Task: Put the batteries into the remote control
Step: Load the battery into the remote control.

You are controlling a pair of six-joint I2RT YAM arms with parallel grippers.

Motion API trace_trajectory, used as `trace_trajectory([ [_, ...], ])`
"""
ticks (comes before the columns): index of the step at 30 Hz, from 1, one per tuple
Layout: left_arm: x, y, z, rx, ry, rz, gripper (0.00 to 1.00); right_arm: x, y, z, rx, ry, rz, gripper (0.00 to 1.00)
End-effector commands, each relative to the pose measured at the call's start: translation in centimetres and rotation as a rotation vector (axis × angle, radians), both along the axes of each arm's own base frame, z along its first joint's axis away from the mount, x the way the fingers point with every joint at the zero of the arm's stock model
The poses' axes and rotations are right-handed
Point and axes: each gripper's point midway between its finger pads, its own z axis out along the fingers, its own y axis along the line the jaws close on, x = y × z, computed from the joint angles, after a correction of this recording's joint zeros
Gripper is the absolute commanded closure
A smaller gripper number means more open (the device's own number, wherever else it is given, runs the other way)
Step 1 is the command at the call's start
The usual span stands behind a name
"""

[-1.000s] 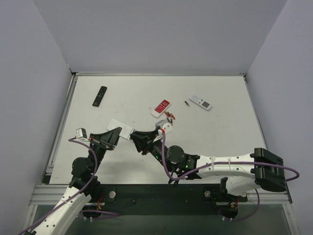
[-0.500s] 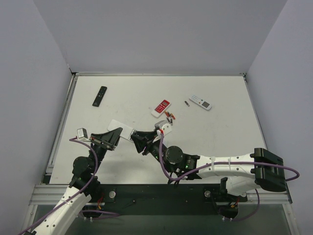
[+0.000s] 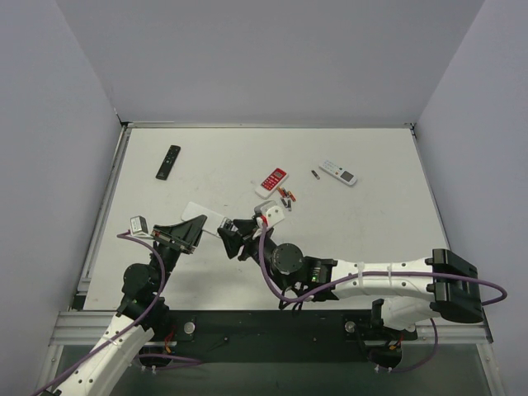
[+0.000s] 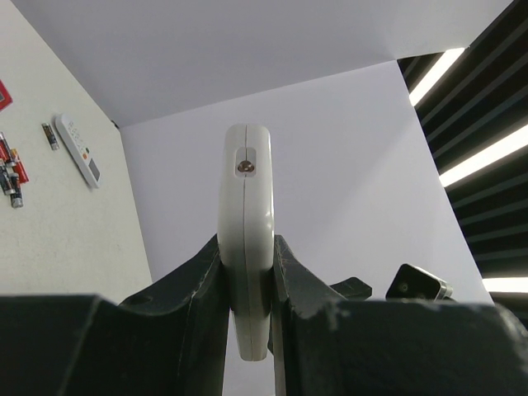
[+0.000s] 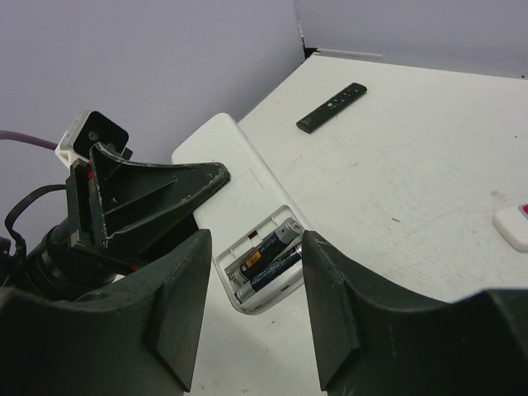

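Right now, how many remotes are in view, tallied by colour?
White: 2 (held remote, far remote)
Black: 1 (black remote)
Red-and-white: 1 (red-and-white remote)
Total: 4

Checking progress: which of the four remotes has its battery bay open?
The white remote held by the left gripper, two batteries showing in its bay. The black, red-and-white and grey-panelled ones lie unheld.

Bright, even light falls from above; shadows on the surface (image 3: 371,223) are faint. In the left wrist view, ceiling strips (image 4: 487,155) glare and the near fingers (image 4: 190,330) look dark and soft.
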Motion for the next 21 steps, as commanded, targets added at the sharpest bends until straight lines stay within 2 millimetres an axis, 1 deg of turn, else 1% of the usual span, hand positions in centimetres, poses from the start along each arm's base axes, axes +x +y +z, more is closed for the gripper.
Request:
trace_trajectory([
  [1, 0.0, -0.2, -5.5, 0.008, 0.050, -0.015, 1.00, 0.8, -1.1, 0.5, -0.071, -0.012, -0.060, 0.53],
  [2, 0.0, -0.2, -5.6, 0.011, 0.052, -0.015, 1.00, 0.8, -1.1, 0.8, -0.069, -0.015, -0.059, 0.52],
  [3, 0.0, -0.2, -5.6, 0.014, 0.051, -0.015, 1.00, 0.8, -1.1, 0.7, -0.090, -0.014, -0.054, 0.51],
  [4, 0.0, -0.3, -5.7, 0.017, 0.053, -0.015, 1.00, 0.8, -1.1, 1.5, -0.087, -0.021, -0.051, 0.50],
  [7, 0.1, -0.3, -5.8, 0.024, 0.056, -0.015, 1.00, 0.5, -0.9, 2.0, -0.109, -0.024, -0.024, 0.47],
  [10, 0.1, -0.3, -5.8, 0.025, 0.057, -0.013, 1.00, 0.3, -0.8, 2.9, -0.125, -0.033, 0.005, 0.46],
  [11, 0.1, -0.3, -5.9, 0.027, 0.056, -0.013, 1.00, 0.1, -0.8, 3.4, -0.123, -0.038, 0.012, 0.46],
  [12, 0.1, -0.3, -5.9, 0.030, 0.057, -0.012, 1.00, 0.2, -0.9, 3.3, -0.139, -0.034, 0.013, 0.45],
  [13, 0.2, -0.3, -6.1, 0.034, 0.061, -0.011, 1.00, 0.3, -1.1, 3.8, -0.135, -0.038, 0.019, 0.44],
  [14, 0.1, -0.3, -6.1, 0.037, 0.060, -0.012, 1.00, 0.3, -1.2, 3.6, -0.157, -0.033, 0.027, 0.44],
  [16, 0.2, -0.4, -6.2, 0.047, 0.062, -0.011, 1.00, 0.9, -1.3, 4.5, -0.135, -0.011, 0.064, 0.43],
  [17, 0.2, -0.4, -6.3, 0.051, 0.064, -0.011, 1.00, 1.1, -1.5, 4.1, -0.151, 0.013, 0.082, 0.43],
  [18, 0.2, -0.4, -6.4, 0.055, 0.065, -0.011, 1.00, 1.2, -1.5, 4.5, -0.111, 0.056, 0.101, 0.43],
  [19, 0.2, -0.4, -6.5, 0.058, 0.067, -0.011, 1.00, 1.5, -1.6, 4.5, -0.098, 0.081, 0.119, 0.43],
  [20, 0.2, -0.4, -6.4, 0.060, 0.064, -0.010, 1.00, 2.0, -1.8, 4.0, -0.097, 0.116, 0.147, 0.43],
  [21, 0.2, -0.4, -6.5, 0.062, 0.065, -0.009, 1.00, 2.2, -1.9, 4.3, -0.071, 0.147, 0.158, 0.43],
])
